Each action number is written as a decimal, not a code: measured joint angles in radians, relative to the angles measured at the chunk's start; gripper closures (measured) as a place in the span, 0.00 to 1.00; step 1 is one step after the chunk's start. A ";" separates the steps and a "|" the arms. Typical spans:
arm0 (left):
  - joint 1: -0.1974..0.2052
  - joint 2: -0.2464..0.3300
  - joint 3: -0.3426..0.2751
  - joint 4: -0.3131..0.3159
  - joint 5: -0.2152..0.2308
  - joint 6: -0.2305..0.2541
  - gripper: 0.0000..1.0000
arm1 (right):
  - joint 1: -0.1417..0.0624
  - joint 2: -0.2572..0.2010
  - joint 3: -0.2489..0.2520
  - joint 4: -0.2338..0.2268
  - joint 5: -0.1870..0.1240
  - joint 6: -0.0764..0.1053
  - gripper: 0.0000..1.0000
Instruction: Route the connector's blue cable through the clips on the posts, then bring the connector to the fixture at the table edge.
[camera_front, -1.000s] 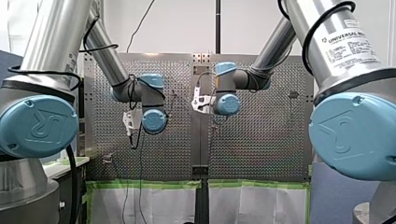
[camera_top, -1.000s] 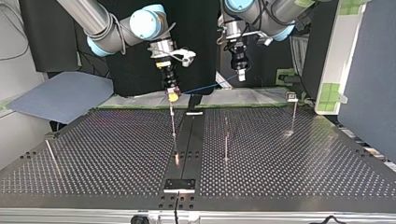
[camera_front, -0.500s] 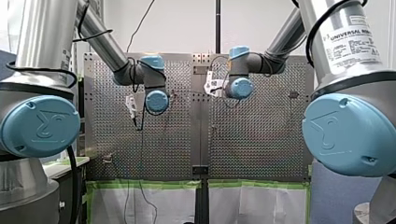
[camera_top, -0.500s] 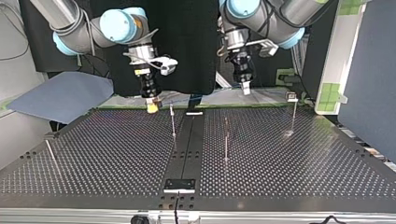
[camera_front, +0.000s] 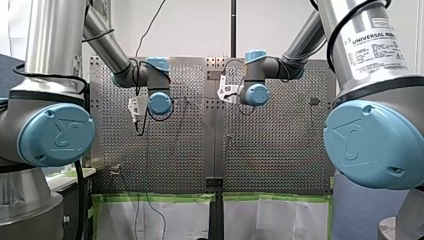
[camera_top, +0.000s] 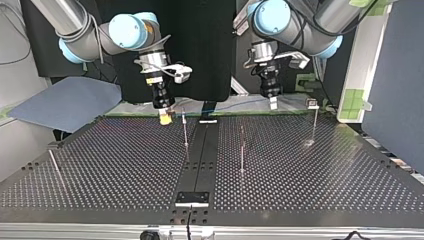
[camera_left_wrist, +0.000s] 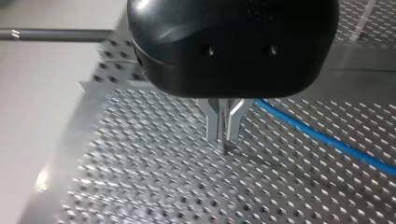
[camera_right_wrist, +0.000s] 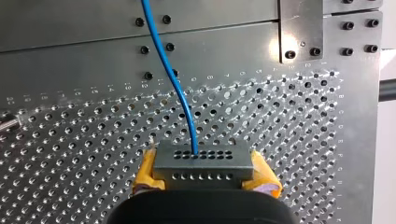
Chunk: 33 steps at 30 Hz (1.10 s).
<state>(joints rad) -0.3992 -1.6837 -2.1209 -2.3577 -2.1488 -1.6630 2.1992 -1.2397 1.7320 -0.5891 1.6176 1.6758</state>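
Note:
In the right wrist view my right gripper (camera_right_wrist: 204, 173) is shut on the grey connector (camera_right_wrist: 201, 162), its yellow pads (camera_right_wrist: 148, 173) on either side. The blue cable (camera_right_wrist: 173, 79) leaves the connector and runs ahead over the perforated plate. In the top view my right gripper (camera_top: 165, 116) hangs at the far edge, just left of a thin post (camera_top: 185, 129). My left gripper (camera_top: 272, 102) hangs right of the middle. Its metal fingers (camera_left_wrist: 213, 122) stand close together with a thin grey piece seen between them, and the cable (camera_left_wrist: 322, 138) passes beside them.
More thin posts stand on the table (camera_top: 320, 180): one near the middle (camera_top: 242, 150), one with a clip at the far right (camera_top: 314, 120), one leaning at the left (camera_top: 55, 167). A small plate fixture (camera_top: 192, 198) sits at the near edge.
My right gripper carried the connector from above the middle post to the top view's left and nearer. My left gripper moved nearer and to that view's right.

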 joint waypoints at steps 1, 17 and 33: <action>0.008 -0.007 0.002 -0.001 0.008 0.000 0.88 | -0.001 0.001 -0.005 0.001 0.000 0.000 1.00; 0.105 -0.059 0.067 0.003 0.131 -0.004 0.86 | -0.009 0.038 -0.043 0.005 0.003 0.003 1.00; 0.120 -0.130 0.181 -0.057 0.252 -0.003 0.86 | -0.012 0.092 -0.084 0.004 -0.001 0.010 1.00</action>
<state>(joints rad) -0.2787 -1.8136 -1.9400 -2.4147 -1.8964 -1.6663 2.1873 -1.1476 1.6478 -0.5856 1.6167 1.6859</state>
